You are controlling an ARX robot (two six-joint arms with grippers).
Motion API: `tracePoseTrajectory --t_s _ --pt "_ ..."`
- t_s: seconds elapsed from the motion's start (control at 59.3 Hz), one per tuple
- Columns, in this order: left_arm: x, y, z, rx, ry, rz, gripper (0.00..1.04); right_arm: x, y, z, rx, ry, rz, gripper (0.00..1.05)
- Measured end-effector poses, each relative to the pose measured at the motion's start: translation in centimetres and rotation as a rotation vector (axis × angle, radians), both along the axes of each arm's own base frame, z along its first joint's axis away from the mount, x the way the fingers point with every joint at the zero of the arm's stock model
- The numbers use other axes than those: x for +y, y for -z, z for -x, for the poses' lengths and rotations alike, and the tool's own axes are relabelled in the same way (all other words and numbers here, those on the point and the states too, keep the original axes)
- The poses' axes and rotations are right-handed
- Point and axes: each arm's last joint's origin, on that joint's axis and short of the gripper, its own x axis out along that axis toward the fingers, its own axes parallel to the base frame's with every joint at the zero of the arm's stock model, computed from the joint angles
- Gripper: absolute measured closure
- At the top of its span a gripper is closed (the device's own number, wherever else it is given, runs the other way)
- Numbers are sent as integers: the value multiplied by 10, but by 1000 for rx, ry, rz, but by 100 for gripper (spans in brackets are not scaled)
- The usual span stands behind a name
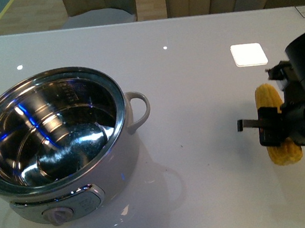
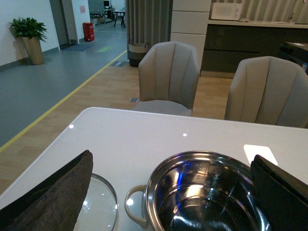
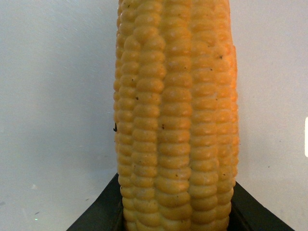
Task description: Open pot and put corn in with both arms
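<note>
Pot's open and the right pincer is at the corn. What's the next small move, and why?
Probably close the grip and lift the corn off the table: the right pincer straddles it, and the pot stands open, its lid set aside.

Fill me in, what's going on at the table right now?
The pot is already open, its steel bowl empty, and the glass lid lies on the table beside it. The right gripper sits at the corn, off to the pot's right, its fingers closing on both sides of the cob. The corn does not look lifted yet. The left gripper is held open back from pot and lid, holding nothing.
</note>
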Motion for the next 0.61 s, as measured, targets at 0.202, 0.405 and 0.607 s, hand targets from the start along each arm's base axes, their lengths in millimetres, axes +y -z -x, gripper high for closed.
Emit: tracePoseTrajectory --t_s 0.202,0.405,0.607 --pt "0 0 0 0 0 0 7 3 -47 7 -100 -30 -108 77" --pt "0 0 0 0 0 0 7 21 -105 14 -202 -79 -283 80" --pt "0 0 0 0 0 0 7 49 -130 18 -222 -131 -391 81"
